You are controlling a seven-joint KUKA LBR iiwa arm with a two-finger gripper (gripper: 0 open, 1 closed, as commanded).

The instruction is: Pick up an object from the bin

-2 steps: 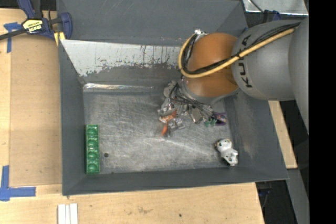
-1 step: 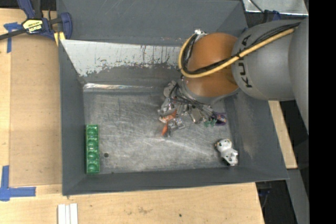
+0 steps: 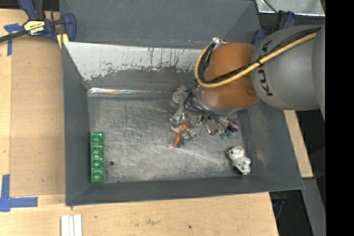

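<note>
While end effector point(image 3: 202, 118) sits low over heap point(image 3: 184, 125) of grey and orange bits, bin point(image 3: 166, 25) mid-right, we cannot tell its opening or hold. We judge nothing lifted yet: grasp, raise remain. Green strip point(image 3: 97, 156), white piece point(image 3: 239, 160) lie apart.

The grey KUKA arm point(image 3: 290, 72) reaches in from three o'clock, its thick last link lying nearly level and pointing toward nine o'clock. An orange cover point(image 3: 229, 77), rounded and glossy, caps the wrist and is turned down toward seven o'clock. A yellow-and-black cable point(image 3: 260, 59) runs along the arm from two o'clock and loops round the cover's rim on its eleven o'clock side. Below the cover, at its seven o'clock edge, the metal gripper point(image 3: 191, 116) hangs low, just right of the view's centre, pointing downward.
</note>
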